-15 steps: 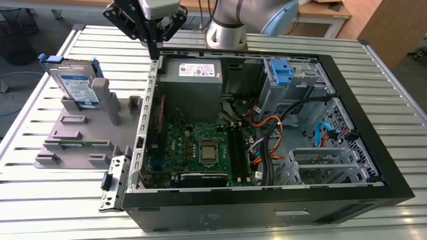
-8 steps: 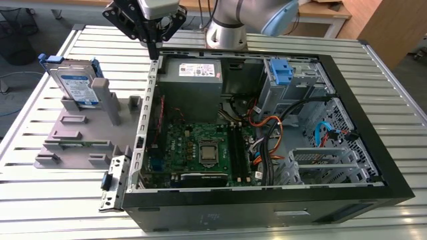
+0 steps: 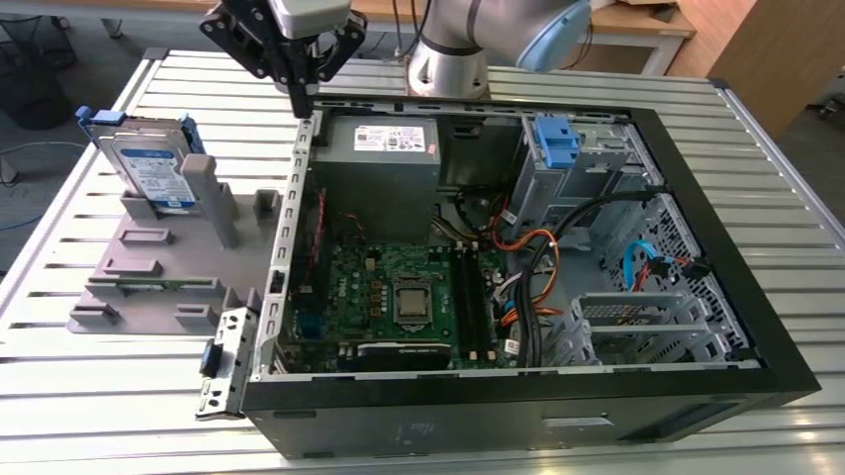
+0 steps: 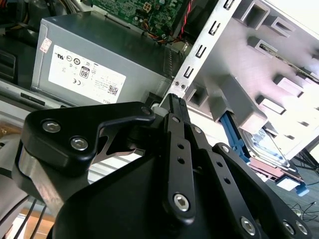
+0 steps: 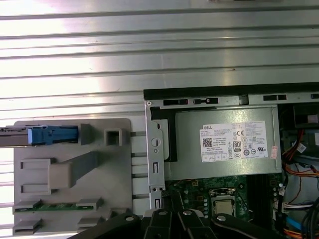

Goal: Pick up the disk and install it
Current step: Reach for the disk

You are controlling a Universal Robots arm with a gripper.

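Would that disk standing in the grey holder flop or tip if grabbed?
Probably stiff: the disk looks like a metal slab in a blue plastic frame. It stands on edge in the holder with a post beside it, so a nudge seems unlikely to tip it. Its smooth faces may be slightly slippery.

Probably a robotics lab: slatted metal bench (image 3: 106, 396), open computer case (image 3: 528, 408), grey parts fixture (image 3: 145, 267).
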